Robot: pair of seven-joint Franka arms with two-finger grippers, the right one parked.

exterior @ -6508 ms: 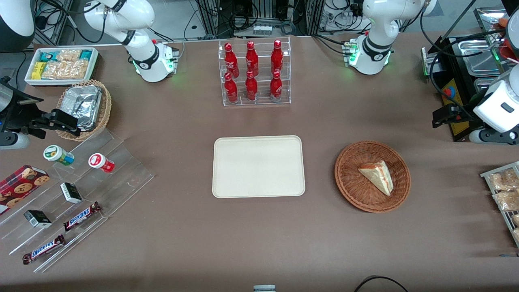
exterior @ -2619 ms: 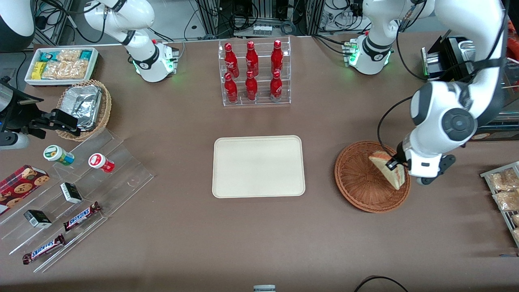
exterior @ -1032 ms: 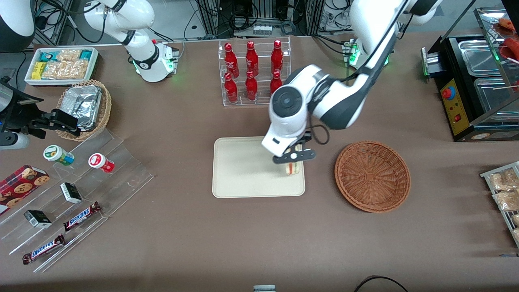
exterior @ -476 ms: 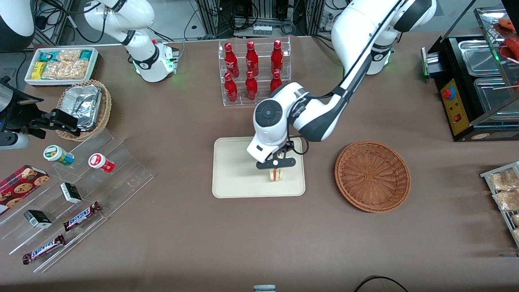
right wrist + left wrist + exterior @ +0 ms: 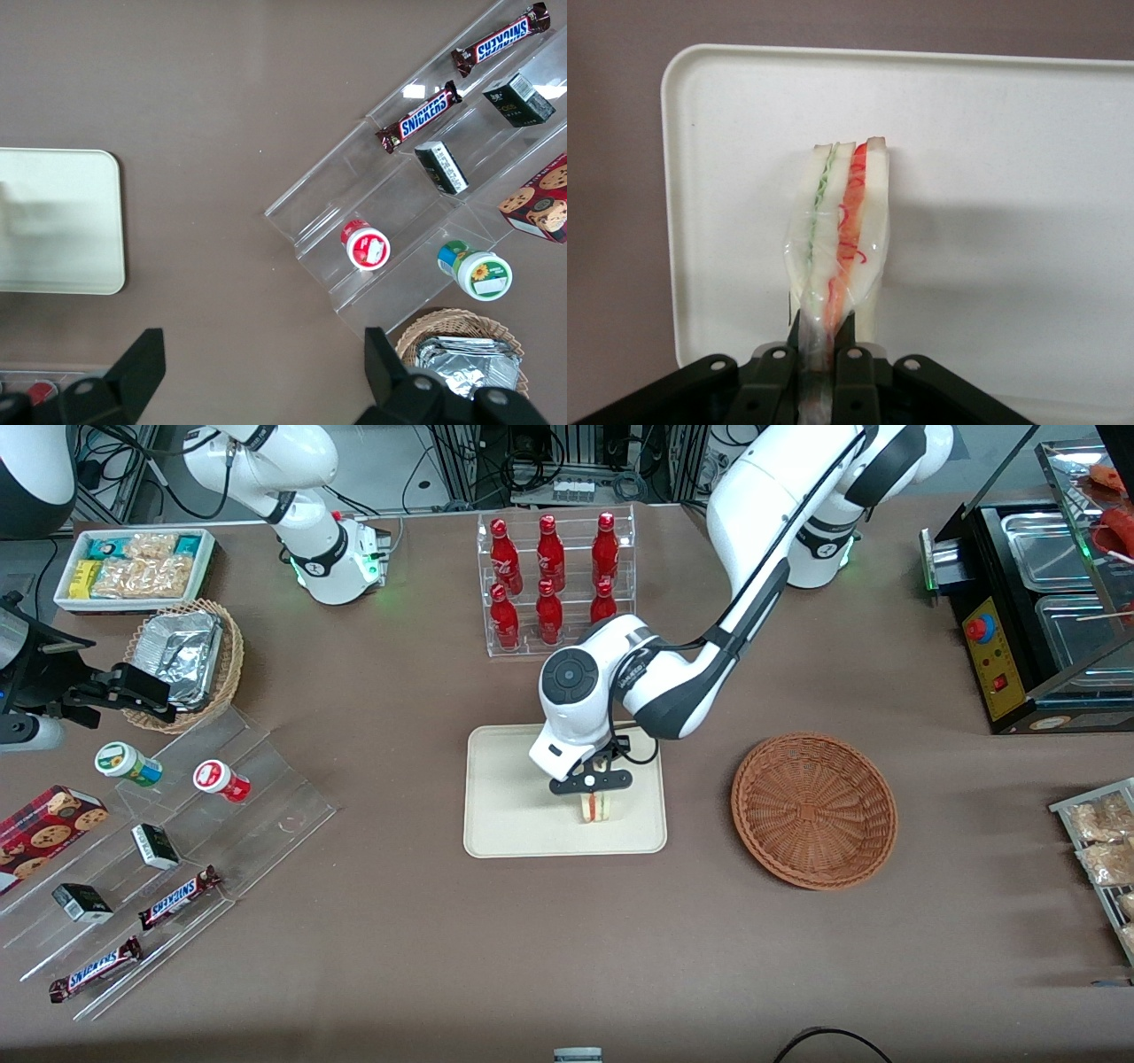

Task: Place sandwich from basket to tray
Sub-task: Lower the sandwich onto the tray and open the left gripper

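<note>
My left gripper [image 5: 592, 782] is shut on the sandwich [image 5: 596, 807], a wrapped wedge of pale bread with red, orange and green layers. It holds the sandwich edge-down over the cream tray [image 5: 505, 797], in the part of the tray nearer the front camera and toward the basket. In the left wrist view the fingers [image 5: 852, 335] pinch the sandwich [image 5: 840, 230] at its narrow end, over the tray [image 5: 1028, 177]; whether it touches the tray I cannot tell. The reddish-brown wicker basket [image 5: 813, 810] stands empty beside the tray, toward the working arm's end.
A clear rack of red bottles [image 5: 555, 584] stands farther from the front camera than the tray. A clear stepped shelf with snack bars and cups [image 5: 168, 850], a tan basket of foil containers [image 5: 186, 660] and a white snack box [image 5: 133, 567] lie toward the parked arm's end.
The gripper took the sandwich out of the basket and carried it over the tray. In the last half second it moved a little farther in over the tray.
</note>
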